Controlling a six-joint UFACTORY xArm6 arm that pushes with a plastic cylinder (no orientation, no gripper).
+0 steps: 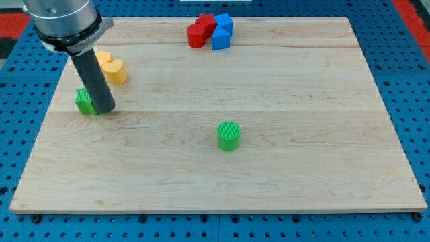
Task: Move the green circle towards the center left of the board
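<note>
The green circle [228, 135], a short ribbed cylinder, stands on the wooden board [282, 175] a little below and right of the middle. My tip [105, 109] rests on the board at the view's left, far left of the green circle. It touches the right side of another green block [84, 102], whose shape I cannot make out behind the rod.
A yellow block [111, 68] lies just above my tip, partly behind the rod. At the top middle a cluster holds a red cylinder [195, 35], another red block [207, 23] and two blue blocks [222, 32]. A blue pegboard surrounds the board.
</note>
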